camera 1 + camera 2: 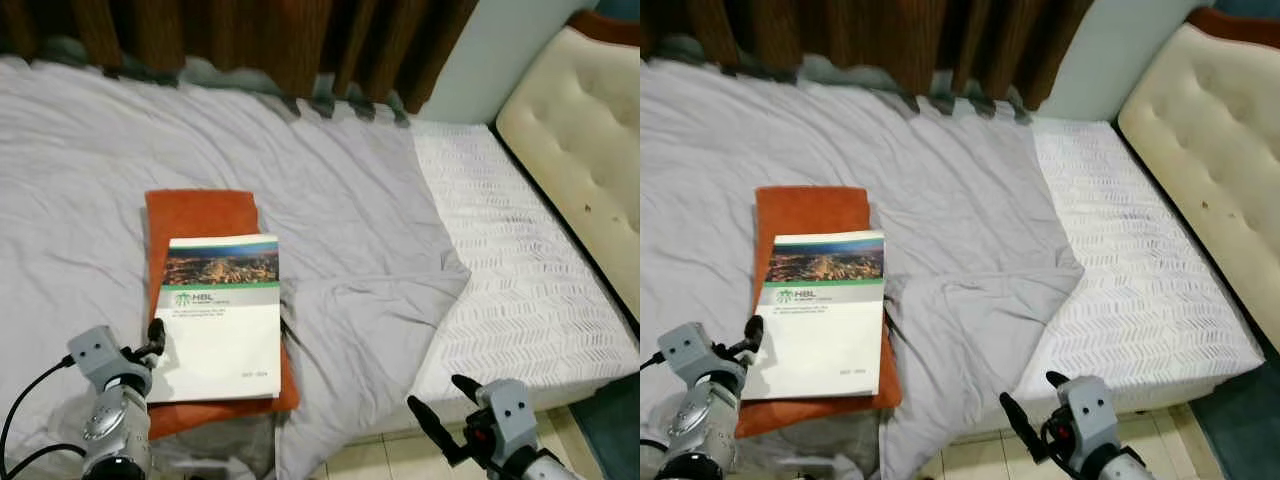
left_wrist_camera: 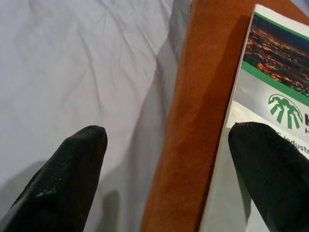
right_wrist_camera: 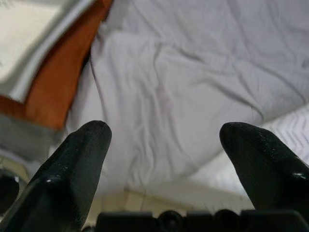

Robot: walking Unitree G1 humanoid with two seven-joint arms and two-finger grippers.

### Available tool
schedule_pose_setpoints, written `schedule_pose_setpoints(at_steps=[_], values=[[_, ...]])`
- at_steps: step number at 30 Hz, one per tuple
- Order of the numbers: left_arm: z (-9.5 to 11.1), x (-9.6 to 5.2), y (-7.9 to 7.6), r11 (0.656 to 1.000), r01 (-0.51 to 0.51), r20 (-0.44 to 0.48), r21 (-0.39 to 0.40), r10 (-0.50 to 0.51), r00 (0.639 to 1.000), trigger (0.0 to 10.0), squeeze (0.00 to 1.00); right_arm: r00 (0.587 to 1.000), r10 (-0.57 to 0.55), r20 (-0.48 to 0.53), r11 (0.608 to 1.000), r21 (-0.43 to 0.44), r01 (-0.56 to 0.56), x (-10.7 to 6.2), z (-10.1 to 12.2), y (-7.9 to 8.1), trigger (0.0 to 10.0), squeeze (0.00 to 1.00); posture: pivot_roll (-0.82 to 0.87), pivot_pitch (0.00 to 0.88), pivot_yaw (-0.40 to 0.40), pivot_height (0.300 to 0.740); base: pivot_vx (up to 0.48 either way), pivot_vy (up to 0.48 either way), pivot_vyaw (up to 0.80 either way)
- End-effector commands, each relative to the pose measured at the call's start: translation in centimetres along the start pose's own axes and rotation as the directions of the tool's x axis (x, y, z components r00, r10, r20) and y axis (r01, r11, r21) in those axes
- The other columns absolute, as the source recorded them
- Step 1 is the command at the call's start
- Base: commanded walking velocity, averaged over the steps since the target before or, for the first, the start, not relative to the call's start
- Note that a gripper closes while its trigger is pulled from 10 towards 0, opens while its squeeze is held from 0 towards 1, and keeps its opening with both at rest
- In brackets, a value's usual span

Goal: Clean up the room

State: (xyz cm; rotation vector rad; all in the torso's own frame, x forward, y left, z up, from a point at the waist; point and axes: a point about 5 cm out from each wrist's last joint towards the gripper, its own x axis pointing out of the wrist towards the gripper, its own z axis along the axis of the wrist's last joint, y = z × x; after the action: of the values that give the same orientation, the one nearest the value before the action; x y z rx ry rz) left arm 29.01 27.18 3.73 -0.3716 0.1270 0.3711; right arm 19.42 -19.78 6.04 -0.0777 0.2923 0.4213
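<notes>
Bed [image 1: 350, 210] ahead, covered by a wrinkled grey sheet [image 1: 330, 190], its corner folded back off a white patterned mattress [image 1: 520, 260]. Brown curtain [image 1: 250, 35] behind the bed, cream tufted headboard [image 1: 585, 130] at the robot's right. Tile floor [image 1: 370, 460] along the near bed edge.

A white book [image 1: 218, 318] with a city photo and a green stripe on the cover lies flat on an orange cushion [image 1: 205, 290], both on the grey sheet near the bed's front edge. The cushion sticks out past the book on the far side and on the side away from the mattress.

Left gripper [image 2: 166, 140] is low over the bed, fingers spread wide. One finger [image 2: 67, 179] is over bare grey sheet, the other finger [image 2: 270, 169] is over the near-left edge of the white book's cover; the orange cushion's exposed strip runs between the two. The finger over the sheet touches nothing; cannot tell if the other finger touches anything. Nothing held.

Right gripper [image 3: 164, 128] hangs past the bed's front edge, above the tile floor, fingers spread apart and empty. Beyond its fingertips lies the folded-back grey sheet, with the corner of the book and cushion off to one side, well apart from it.
</notes>
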Motion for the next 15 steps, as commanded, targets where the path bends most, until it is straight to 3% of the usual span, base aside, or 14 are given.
schedule_pose_setpoints(at_steps=[1, 5, 10, 15], values=[[-0.8, -0.4, -0.3, 0.999, 0.021, -0.013, -0.045, -0.022, 1.000, 10.0, 0.00, 1.000, -0.011, -0.027, 1.000, -0.001, 0.011, -0.8, -0.2, -0.5, 10.0, 0.00, -0.17, 0.300, -0.275, 0.740, 0.000, 0.000, 0.00], [-0.3, -0.3, -0.9, 0.991, 0.103, 0.033, -0.079, -0.101, 0.994, 10.0, 0.00, 0.999, -0.012, -0.035, 1.000, 0.003, 0.013, -0.8, -0.2, -0.4, 10.0, 0.00, -0.17, 0.293, -0.271, 0.740, 0.000, 0.000, 0.00], [0.6, -0.4, -1.0, 0.987, 0.157, 0.078, -0.046, -0.153, 0.985, 10.0, 0.00, 0.999, -0.015, -0.038, 1.000, 0.007, 0.016, -0.8, -0.3, -0.2, 10.0, 0.00, -0.16, 0.283, -0.253, 0.740, 0.000, 0.000, 0.00], [-0.6, -0.6, -0.9, 0.982, 0.176, 0.009, -0.069, -0.176, 0.984, 10.0, 0.00, 0.999, -0.021, -0.040, 1.000, 0.016, 0.022, -0.7, -0.5, -0.1, 10.0, 0.00, -0.16, 0.283, -0.247, 0.740, 0.000, 0.000, 0.00]])
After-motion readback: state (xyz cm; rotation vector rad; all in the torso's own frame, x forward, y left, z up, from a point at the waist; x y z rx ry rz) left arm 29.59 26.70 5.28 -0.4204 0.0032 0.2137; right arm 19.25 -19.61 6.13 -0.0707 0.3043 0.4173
